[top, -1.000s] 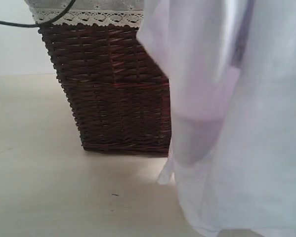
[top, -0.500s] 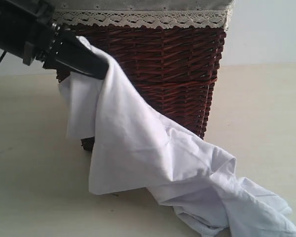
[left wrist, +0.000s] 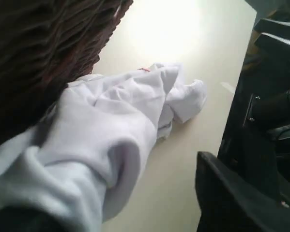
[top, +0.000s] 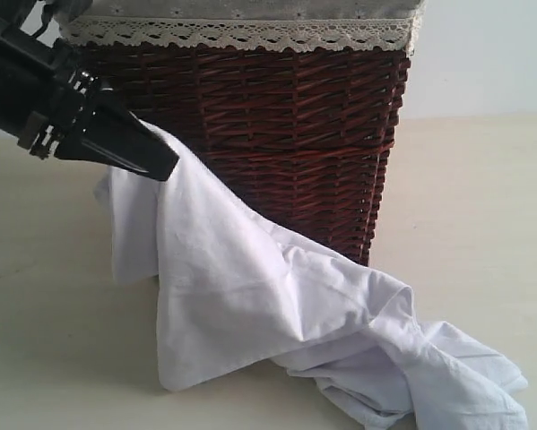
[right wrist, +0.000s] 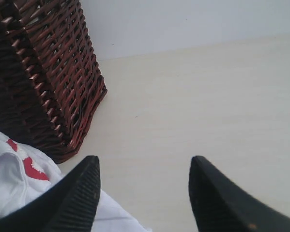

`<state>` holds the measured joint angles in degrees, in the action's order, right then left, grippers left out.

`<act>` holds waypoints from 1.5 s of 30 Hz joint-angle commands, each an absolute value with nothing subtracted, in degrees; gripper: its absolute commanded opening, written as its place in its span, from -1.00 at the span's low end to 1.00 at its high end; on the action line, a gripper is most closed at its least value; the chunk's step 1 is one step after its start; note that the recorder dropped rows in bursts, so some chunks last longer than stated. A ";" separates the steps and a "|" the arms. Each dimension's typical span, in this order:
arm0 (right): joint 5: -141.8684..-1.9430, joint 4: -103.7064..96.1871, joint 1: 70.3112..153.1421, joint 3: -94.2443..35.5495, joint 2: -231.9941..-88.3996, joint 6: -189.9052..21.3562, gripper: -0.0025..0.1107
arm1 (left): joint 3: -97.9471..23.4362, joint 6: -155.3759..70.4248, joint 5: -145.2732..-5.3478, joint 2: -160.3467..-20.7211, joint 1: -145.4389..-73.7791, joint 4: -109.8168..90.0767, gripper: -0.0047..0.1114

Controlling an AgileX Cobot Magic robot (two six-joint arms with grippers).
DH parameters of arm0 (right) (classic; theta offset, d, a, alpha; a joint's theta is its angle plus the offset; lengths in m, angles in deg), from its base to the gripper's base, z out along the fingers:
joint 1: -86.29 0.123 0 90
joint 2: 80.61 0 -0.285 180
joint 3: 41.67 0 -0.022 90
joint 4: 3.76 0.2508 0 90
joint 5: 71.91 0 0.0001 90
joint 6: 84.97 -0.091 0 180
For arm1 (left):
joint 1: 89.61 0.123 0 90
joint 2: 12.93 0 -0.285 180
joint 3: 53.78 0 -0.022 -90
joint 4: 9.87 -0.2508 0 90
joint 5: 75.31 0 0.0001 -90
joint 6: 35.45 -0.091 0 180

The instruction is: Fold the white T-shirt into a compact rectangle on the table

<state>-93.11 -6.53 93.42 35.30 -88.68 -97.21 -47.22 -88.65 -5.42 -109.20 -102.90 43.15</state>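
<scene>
Pale beige table (top: 483, 197), plain light wall (top: 483, 54) behind it. Far left of the exterior view, your left gripper (top: 159, 163) is up off the table, in front of the basket's left edge. In its wrist view the fingers are spread wide: cloth lies draped over one, and the other finger (left wrist: 232, 203) is bare and clear of the cloth, so it's no pinch. The white T-shirt (top: 250, 296) hangs from that tip and runs down and right across the basket front. It ends in a crumpled heap on the table at lower right, unfolded.

Behind it the dark wicker basket (top: 295, 134) stands upright on the table, with its lace-trimmed lining (top: 250, 34) turned over the rim.

Your right gripper (right wrist: 145, 169) is out of the exterior view. The fingers are apart with nothing between them, over bare table near the basket's bottom corner. Beside one finger is a bit of shirt with red lettering (right wrist: 31, 166).
</scene>
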 commanded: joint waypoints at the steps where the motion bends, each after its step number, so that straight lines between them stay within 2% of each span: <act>1: -92.74 -6.67 93.59 35.55 -88.40 -97.11 0.00 | -47.08 -86.34 -5.35 -103.59 -102.68 33.08 0.12; 6: -92.74 -6.67 93.59 35.55 -88.40 -97.11 0.00 | -45.28 -81.73 -5.35 -94.23 -100.93 28.14 0.12; 8: -92.74 -6.67 93.59 35.55 -88.40 -97.11 0.00 | -42.66 -79.02 -5.35 -89.09 -99.06 28.38 0.01; 10: -92.74 -6.67 93.59 35.55 -88.40 -97.11 0.00 | -39.19 -78.46 -5.35 -81.93 -96.72 28.38 -0.43; 11: -92.74 -6.67 93.59 35.55 -88.40 -97.11 0.00 | -37.11 -78.46 -8.16 -76.56 -95.27 28.26 -0.82; 12: -92.74 -6.67 93.59 35.55 -88.40 -97.11 0.00 | -35.89 -78.87 -10.03 -73.54 -94.60 27.88 -0.91; 16: -92.74 -6.67 93.59 35.55 -88.40 -97.11 0.00 | -31.45 -78.54 -12.43 -61.72 -94.06 24.93 -0.90; 24: -92.74 -6.67 93.59 35.55 -88.40 -97.11 0.00 | -22.36 -65.70 -7.20 -36.97 -94.06 17.87 -0.90; 30: -92.74 -6.67 93.59 35.55 -88.40 -97.11 0.00 | -17.22 -58.84 -16.82 -21.37 -94.06 3.56 -0.90; 38: -92.74 -6.67 93.59 35.55 -88.40 -97.11 0.00 | -2.99 -55.72 -31.87 -23.06 -94.06 0.85 -0.90; 45: -92.74 -6.67 93.59 35.55 -88.40 -97.11 0.00 | -1.14 -42.27 -33.88 -23.85 -94.06 -4.49 -0.89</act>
<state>-93.11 -6.53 93.42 35.30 -88.68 -97.21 -1.32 -49.48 -31.52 -23.68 -94.21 -1.76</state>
